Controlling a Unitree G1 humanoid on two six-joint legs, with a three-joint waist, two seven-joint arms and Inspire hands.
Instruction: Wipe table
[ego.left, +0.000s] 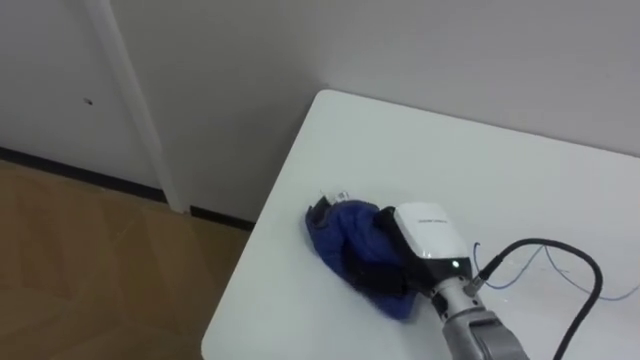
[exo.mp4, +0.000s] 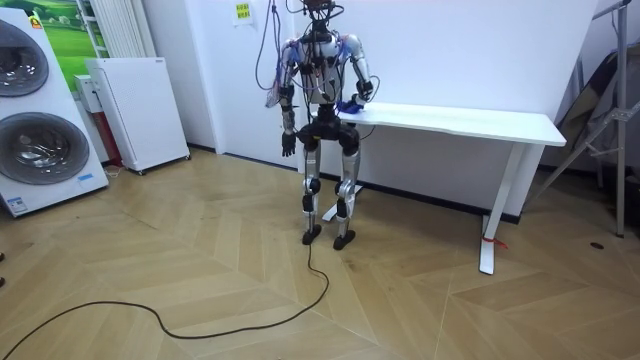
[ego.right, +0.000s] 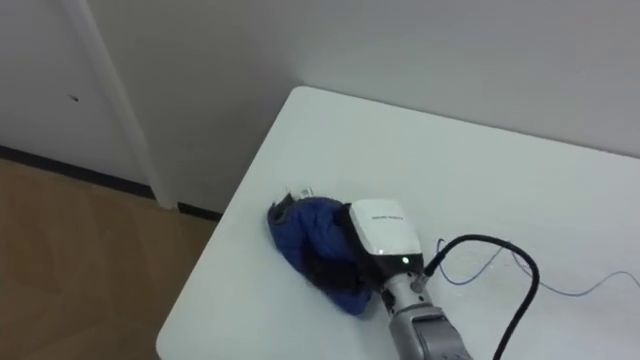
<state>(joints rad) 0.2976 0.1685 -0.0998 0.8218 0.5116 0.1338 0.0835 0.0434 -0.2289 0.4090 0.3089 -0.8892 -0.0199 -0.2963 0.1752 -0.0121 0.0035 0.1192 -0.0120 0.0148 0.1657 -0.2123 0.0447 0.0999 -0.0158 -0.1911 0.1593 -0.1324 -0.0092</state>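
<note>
Near the left edge of the white table (ego.left: 430, 140) lies a crumpled blue cloth (ego.left: 345, 232), flat on the tabletop. The robot's right hand (ego.left: 430, 232) rests on top of it, with the white back turned up. The cloth bunches around the front part of the hand, so I cannot tell whether the hand grips it or only presses on it. The room view shows the robot standing upright at this end of the table, on the wooden floor (exo.mp4: 200, 250). Its left hand (exo.mp4: 288, 146) hangs beside the hip, too small to tell its state.
</note>
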